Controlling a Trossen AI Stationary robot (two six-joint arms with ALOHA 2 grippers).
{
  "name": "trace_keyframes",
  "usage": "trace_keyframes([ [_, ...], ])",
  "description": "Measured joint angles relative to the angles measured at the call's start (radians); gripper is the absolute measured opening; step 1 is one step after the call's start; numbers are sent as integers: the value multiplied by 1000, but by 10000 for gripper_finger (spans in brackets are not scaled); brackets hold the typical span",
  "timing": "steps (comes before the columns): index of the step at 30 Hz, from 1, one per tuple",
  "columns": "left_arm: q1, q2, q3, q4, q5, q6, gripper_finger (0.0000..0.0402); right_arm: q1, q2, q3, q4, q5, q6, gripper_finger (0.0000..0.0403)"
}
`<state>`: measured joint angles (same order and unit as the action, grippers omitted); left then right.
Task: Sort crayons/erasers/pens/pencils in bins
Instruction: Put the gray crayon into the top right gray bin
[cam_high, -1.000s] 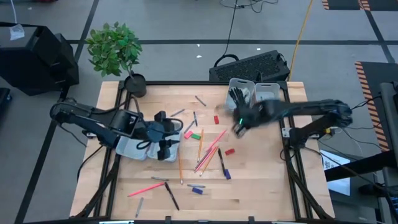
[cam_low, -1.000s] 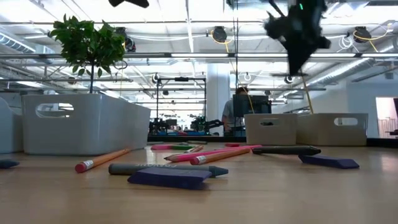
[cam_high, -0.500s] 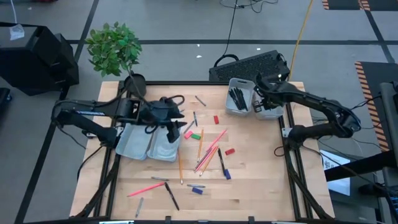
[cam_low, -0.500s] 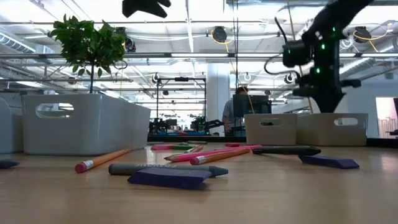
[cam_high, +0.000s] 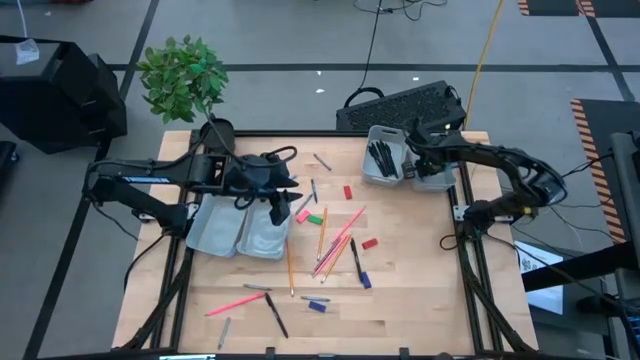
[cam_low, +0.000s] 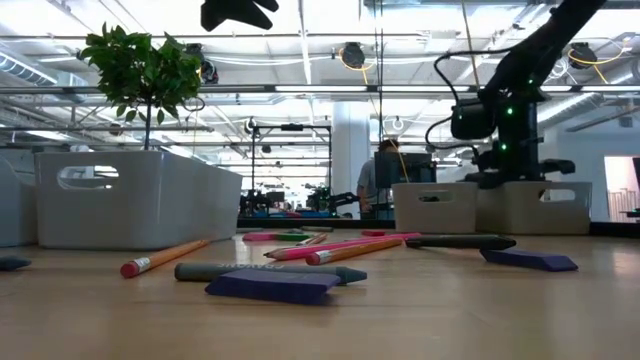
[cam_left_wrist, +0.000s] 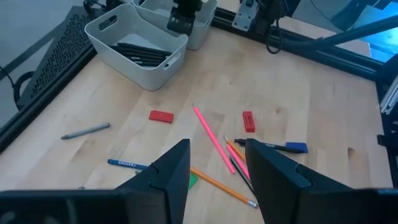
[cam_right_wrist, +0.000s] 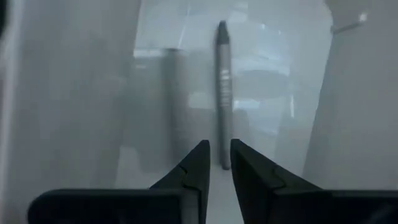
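Grey floor (cam_high: 300, 40) w/ black tape lines; ceiling lights (cam_low: 352, 55).
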<state>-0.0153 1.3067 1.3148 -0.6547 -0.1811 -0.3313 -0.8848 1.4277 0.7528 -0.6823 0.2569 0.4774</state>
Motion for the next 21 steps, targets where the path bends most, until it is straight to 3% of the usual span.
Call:
trace_keyframes([
  [4,0,0,0,-11,2,-11,156,1,-8,0,1,-3,-11,81],
  [11,-17,0,0,-35,2,-14,156,110,-186,26,-48,-26,0,88],
  [16,-34,0,0,-40,2,23,156,318,-313,96,-71,-25,61,88],
  [21,-43,0,0,-40,2,50,156,596,-334,204,-66,15,152,88],
])
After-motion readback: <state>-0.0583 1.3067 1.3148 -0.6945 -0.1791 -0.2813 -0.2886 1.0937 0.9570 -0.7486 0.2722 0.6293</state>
